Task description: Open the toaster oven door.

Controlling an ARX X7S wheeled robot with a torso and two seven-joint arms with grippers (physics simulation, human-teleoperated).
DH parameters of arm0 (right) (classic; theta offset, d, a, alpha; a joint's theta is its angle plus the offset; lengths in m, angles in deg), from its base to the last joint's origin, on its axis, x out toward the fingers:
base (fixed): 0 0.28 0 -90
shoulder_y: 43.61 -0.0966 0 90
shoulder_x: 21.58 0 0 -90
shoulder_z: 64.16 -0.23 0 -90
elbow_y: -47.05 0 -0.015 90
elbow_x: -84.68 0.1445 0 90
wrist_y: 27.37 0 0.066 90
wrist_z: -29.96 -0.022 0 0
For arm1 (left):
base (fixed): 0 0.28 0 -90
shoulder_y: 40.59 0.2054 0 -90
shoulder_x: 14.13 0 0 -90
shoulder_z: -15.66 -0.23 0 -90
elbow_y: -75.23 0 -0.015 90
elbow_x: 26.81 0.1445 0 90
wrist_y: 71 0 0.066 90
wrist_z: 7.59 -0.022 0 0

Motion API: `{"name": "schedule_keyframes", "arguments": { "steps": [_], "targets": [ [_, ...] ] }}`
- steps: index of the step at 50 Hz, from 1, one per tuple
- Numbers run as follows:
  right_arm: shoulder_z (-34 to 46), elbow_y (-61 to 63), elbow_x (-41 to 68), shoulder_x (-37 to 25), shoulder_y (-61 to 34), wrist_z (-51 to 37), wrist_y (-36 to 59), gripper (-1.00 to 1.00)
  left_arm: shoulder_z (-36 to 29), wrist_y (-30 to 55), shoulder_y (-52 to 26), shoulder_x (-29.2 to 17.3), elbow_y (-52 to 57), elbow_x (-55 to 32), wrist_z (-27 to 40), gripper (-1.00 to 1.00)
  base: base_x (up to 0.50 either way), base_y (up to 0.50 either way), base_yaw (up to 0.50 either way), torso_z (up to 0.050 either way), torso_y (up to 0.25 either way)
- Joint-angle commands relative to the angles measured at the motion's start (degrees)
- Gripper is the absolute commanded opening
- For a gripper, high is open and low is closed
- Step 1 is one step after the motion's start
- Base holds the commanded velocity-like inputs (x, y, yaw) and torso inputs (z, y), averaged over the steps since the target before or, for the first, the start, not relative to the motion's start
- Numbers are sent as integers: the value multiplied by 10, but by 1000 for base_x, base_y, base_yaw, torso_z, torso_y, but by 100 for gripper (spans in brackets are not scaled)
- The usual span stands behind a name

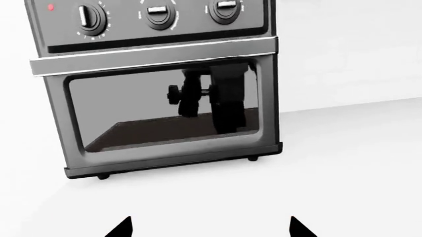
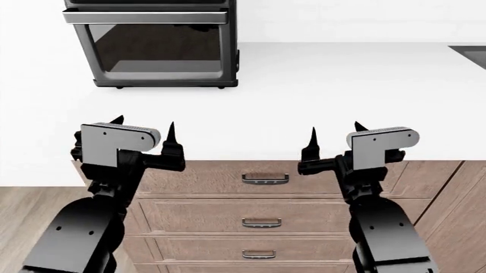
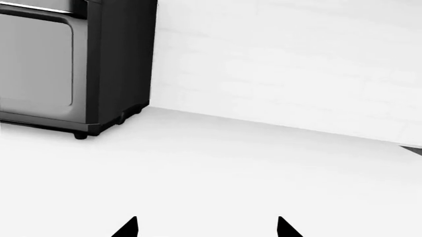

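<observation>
Toaster oven point(image 2: 152, 42) with three knobs point(image 1: 158, 15), door point(image 1: 168, 108) closed, left end effector point(image 2: 144, 132) and right end effector point(image 2: 334, 136) both spread apart.

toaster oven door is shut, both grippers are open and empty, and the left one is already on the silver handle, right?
Not quite. The toaster oven door is shut, and the left gripper and right gripper are open and empty, but the left one is not on the silver handle. The head view shows it hanging at the counter's front edge, well short of the toaster oven.
</observation>
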Motion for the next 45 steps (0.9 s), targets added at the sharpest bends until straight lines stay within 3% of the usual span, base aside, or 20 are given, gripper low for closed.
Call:
{"name": "schedule_keyframes", "arguments": {
  "steps": [1, 17, 45],
  "targets": [
    [2, -15, 4, -15, -72, 10, 40, 100, -5, 83, -106, -23, 1, -11, -6, 100, 0, 0, 0, 0, 0],
    [-9, 18, 12, -22, -69, -3, 74, 100, -5, 83, -116, -21, -5, -15, -2, 100, 82, 0, 0, 0, 0],
    [2, 12, 18, -20, -65, -5, 65, 100, -6, 76, -111, -27, -6, -21, 1, 100, 297, 0, 0, 0, 0]
  ]
}}
